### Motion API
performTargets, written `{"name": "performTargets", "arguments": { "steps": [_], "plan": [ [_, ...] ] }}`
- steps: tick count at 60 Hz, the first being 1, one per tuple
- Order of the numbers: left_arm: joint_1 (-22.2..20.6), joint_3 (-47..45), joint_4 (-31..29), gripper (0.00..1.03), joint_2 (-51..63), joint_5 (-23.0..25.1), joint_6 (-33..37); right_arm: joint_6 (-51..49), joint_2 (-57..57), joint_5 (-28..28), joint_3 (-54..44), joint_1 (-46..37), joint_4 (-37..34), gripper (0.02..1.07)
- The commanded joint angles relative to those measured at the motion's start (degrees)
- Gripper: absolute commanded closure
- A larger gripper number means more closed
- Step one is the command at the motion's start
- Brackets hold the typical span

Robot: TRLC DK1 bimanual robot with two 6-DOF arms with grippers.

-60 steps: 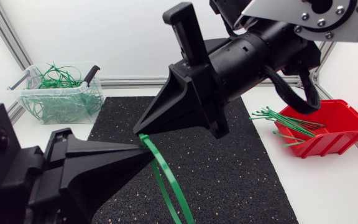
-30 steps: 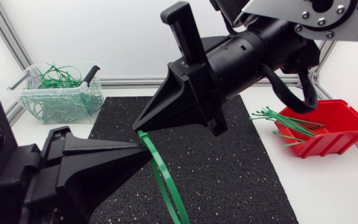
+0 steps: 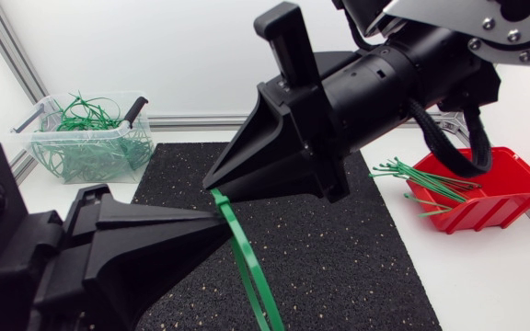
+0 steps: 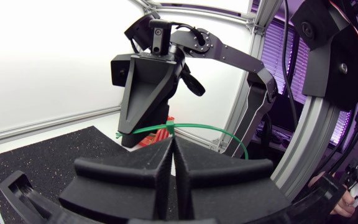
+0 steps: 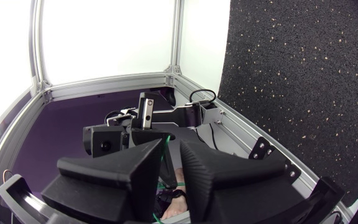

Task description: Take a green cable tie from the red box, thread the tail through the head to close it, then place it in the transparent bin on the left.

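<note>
The green cable tie (image 3: 247, 267) is up in the air over the black mat (image 3: 357, 257), where the two tools meet tip to tip. In the head view its long axis runs from those tips toward the near edge of the table (image 3: 486, 276), leaning slightly to the right edge. Two flat, glossy plastic strands lie close side by side. In the left wrist view the strip leaves the tip sideways in a smooth arc and then bends downward. A short green end pokes out on the far side of the right tool.

The left tool (image 3: 217, 219) comes from the near left corner. Its broad wedge fingers (image 4: 148, 171) are pressed together with no gap, and the tie is pinched at their very tip. The right tool (image 3: 212, 184) slants down from the far right corner, with its tip touching the tie's upper end. I cannot tell whether it grips the strip.

The table is smooth and white. The mat covering its middle is coarse, grainy rubber with pale flecks. Near the far left corner stands the transparent bin (image 3: 40, 138), a clear, thin-walled plastic tub heaped with curled green ties. At the right edge sits the red box (image 3: 513, 179), an opaque bin with an open front. Straight green ties (image 3: 412, 175) stick out of it toward the mat.
</note>
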Motion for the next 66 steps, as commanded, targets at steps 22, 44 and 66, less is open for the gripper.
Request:
{"name": "performTargets", "arguments": {
  "steps": [22, 44, 66],
  "plan": [
    [12.3, 6.9, -2.1, 1.0, 8.1, 7.2, -6.4, -4.3, -6.5, 4.6, -3.8, -7.7, -0.6, 0.07],
    [29.3, 15.5, -13.5, 1.0, 14.7, -0.1, 2.9, -20.1, -9.7, 32.7, -5.6, -13.9, -3.1, 0.07],
    [51.4, 16.5, -7.7, 1.0, 19.9, -1.1, 15.5, -33.8, -19.9, 54.9, -11.3, -20.7, 2.7, 0.07]
  ]
}}
